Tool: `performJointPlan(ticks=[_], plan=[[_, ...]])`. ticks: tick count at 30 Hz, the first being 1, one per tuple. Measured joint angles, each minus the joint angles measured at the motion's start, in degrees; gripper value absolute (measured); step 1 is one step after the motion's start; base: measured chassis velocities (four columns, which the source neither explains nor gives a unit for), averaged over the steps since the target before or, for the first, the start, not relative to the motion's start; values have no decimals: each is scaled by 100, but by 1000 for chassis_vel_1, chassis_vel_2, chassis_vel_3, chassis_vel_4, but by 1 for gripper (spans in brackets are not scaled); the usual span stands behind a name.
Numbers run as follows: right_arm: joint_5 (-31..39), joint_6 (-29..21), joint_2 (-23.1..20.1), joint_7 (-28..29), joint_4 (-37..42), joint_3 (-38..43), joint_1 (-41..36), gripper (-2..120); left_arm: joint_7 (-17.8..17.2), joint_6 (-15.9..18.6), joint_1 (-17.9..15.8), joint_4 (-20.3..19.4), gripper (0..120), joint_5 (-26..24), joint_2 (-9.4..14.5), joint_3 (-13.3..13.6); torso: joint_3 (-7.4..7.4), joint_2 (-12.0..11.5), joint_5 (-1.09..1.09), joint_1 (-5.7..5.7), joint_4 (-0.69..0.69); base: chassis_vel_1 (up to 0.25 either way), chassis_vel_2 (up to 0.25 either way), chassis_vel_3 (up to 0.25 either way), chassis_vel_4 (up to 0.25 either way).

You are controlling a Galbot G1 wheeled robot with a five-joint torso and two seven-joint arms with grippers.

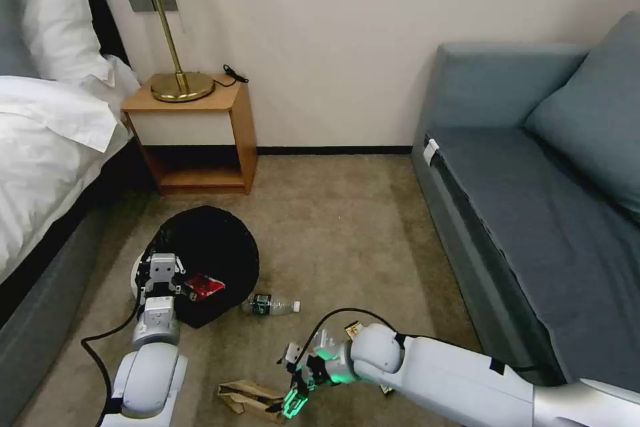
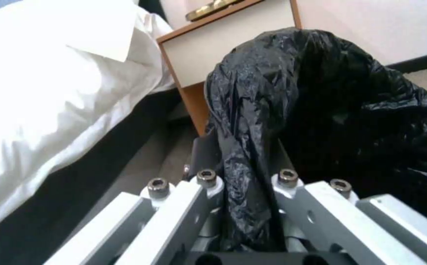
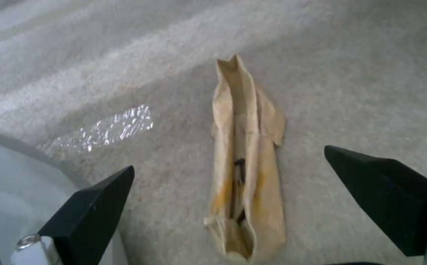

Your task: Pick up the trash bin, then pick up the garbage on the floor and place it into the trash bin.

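The right gripper [image 1: 291, 402] hangs low over the carpet [image 1: 347, 227] at the near edge of the scene, its black fingers [image 3: 93, 206] spread wide on either side of the crumpled brown paper bag [image 3: 245, 169], which lies flat between them and apart from both. The left gripper [image 2: 246, 191] is clenched on the left rim of the trash bin [image 1: 203, 260], pinching a fold of its crinkly black liner. The bin sits to the left, near the wooden nightstand [image 1: 200, 137], and a crushed red-and-white carton [image 1: 203, 288] rests inside it. Just right of the bin lies a clear bottle [image 1: 270, 305] with a green label; its print is too small to read. A yellowish wrapper [image 1: 353, 329] seems to peek out beside the right arm.
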Motion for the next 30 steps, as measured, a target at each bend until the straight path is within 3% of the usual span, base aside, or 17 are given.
performJointPlan(ticks=[12,18,30], plan=[[-343,183,524,6,-524,-130,-48,100,8,-22,-56,38,5,46,12,24,0,0,0,0,0,0,0,0,0],[-897,327,776,39,-895,-152,-126,100,28,-63,-158,176,5,46,17,30,0,0,0,0,0,0,0,0,0],[-1275,448,791,-57,-1190,-200,-65,96,41,-70,-240,218,5,27,10,32,0,0,0,0,0,0,0,0,0]])
